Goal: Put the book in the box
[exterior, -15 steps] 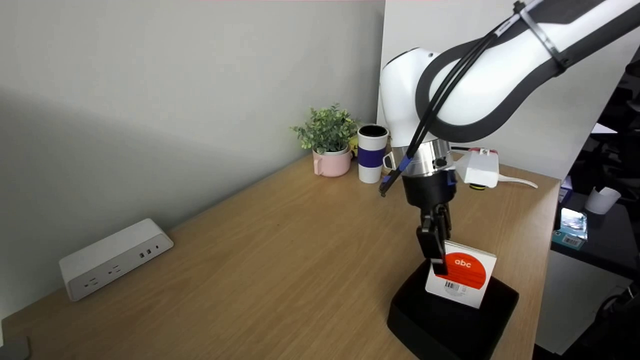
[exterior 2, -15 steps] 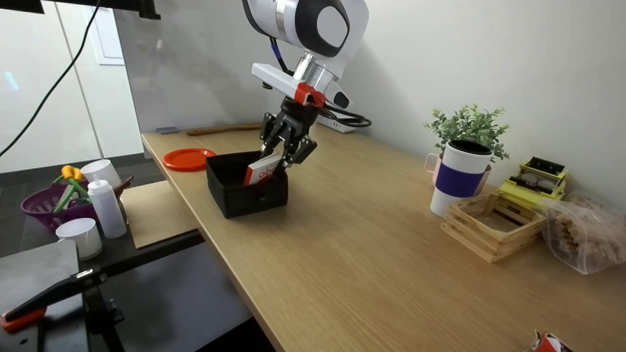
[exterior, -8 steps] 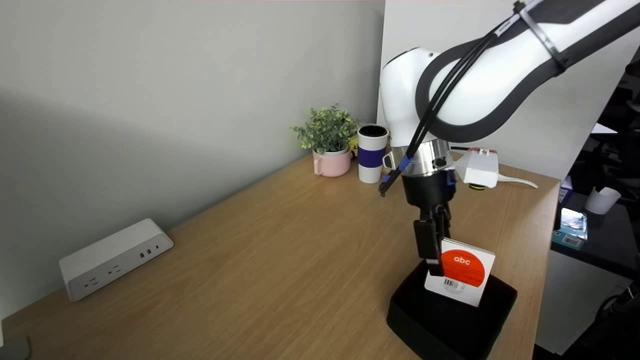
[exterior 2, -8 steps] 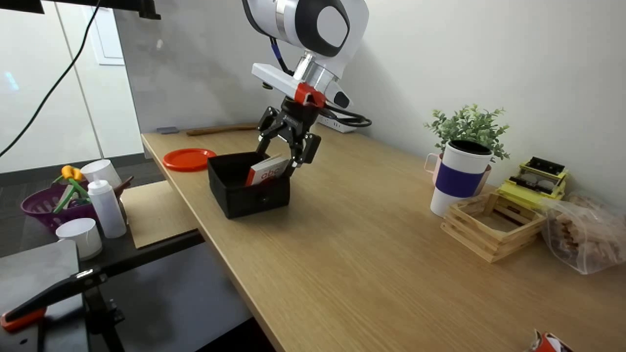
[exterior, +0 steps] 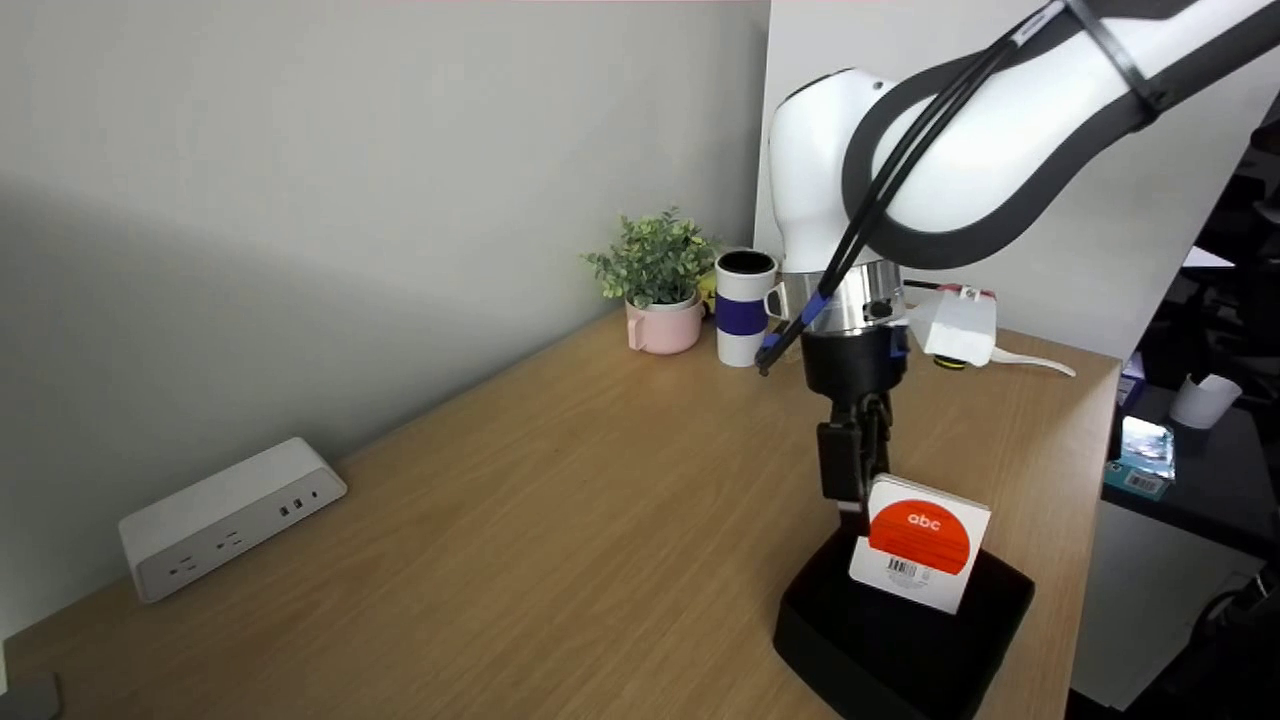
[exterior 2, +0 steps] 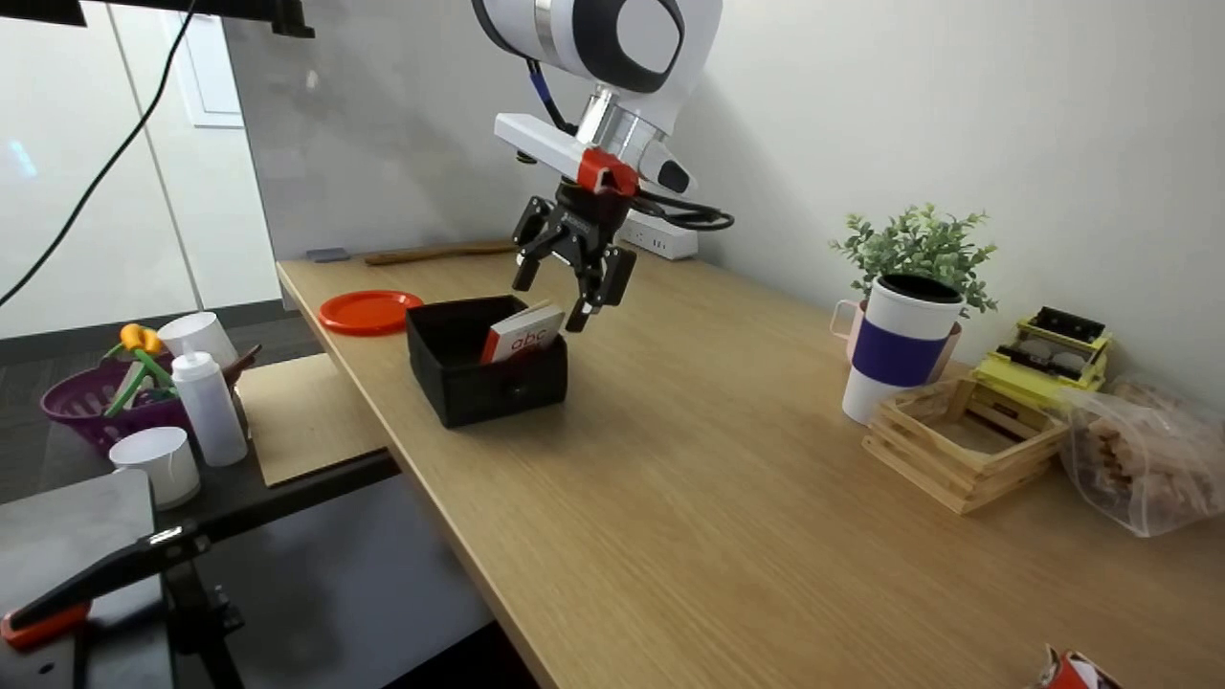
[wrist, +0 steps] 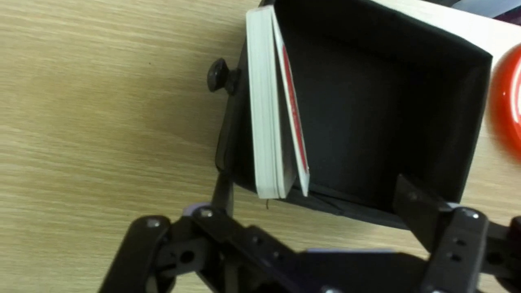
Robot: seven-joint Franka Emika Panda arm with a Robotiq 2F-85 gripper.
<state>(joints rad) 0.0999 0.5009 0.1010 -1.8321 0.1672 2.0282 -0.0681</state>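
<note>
Since the jaws stand wide apart with nothing between them, the job looks nearly done: below them the book (wrist: 264, 106) rests inside the box (wrist: 358, 110), tilted, its top sticking out. Only backing off seems left (straight up looks roomiest), because the box's nearest side lies close to the jaws, with the red plate (exterior 2: 371, 313) and the edge of the counter (exterior 2: 727, 478) beyond it.
</note>
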